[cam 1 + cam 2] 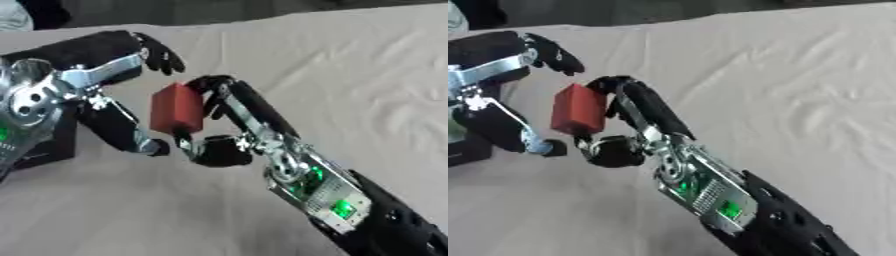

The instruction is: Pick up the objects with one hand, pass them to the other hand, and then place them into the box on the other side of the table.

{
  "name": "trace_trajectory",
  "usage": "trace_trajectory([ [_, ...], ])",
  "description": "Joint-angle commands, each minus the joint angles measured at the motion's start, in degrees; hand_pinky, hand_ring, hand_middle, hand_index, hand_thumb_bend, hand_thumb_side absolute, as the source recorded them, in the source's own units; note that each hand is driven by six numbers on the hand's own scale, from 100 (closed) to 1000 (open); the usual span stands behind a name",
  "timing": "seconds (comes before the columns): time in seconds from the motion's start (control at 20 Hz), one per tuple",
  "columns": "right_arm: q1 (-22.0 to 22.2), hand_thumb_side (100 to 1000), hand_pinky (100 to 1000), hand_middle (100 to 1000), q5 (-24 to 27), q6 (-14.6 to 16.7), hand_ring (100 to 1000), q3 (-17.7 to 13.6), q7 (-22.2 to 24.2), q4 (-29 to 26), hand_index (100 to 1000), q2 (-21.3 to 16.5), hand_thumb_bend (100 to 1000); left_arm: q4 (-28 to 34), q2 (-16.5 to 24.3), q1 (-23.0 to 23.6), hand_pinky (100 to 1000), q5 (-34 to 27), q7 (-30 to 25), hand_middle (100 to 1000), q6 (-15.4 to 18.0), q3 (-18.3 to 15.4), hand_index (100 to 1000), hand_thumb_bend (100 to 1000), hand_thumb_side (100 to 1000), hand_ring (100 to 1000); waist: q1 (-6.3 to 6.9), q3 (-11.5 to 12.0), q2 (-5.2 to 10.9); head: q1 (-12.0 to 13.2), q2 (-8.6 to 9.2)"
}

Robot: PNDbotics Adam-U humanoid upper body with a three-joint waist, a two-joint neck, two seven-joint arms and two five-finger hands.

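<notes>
holding a red block [176,107], the right hand [229,125] reaches in from the near right, its black fingers [248,102] curled over the block's right face and its thumb [219,151] tucked under the lower edge. the block is a plain rectangular solid with matte faces, raised above the table at centre left. the left hand [109,100] comes in from the left with its fingers spread apart, some above the block and a thumb [131,132] just below its lower left edge; whether they touch cannot be told. both arms show bare silver joints and green-lit boards. a wrinkled beige cloth [350,85] covers the table. part of a black box [51,145] lies at the left edge, mostly hidden behind the left arm.
</notes>
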State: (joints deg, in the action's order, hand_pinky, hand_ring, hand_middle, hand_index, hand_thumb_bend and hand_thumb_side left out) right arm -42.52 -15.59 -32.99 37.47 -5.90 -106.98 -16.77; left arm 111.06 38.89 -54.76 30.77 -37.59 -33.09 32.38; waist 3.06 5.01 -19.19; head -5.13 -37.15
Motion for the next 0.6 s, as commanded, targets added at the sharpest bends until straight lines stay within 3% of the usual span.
trace_trajectory([
  [0.05, -1.0, 100, 620, 457, -0.5, 0.8, 625, 0.1, -0.7, -0.6, 592, 0.3, 100, -0.1, 0.4, -1.8, 864, -0.1, -5.3, 748, -4.6, 0.5, 861, 701, 175, 830, 0.02, 0.2, 1.45, 0.1, -0.21],
  [0.6, 0.0, 100, 617, 459, -3.3, 4.6, 626, 0.8, -4.2, -3.0, 593, -2.1, 100, -4.3, -0.7, -3.0, 871, 5.4, -7.9, 757, -2.9, 3.0, 867, 725, 118, 841, 0.06, 0.3, 1.38, 0.6, 0.16],
])
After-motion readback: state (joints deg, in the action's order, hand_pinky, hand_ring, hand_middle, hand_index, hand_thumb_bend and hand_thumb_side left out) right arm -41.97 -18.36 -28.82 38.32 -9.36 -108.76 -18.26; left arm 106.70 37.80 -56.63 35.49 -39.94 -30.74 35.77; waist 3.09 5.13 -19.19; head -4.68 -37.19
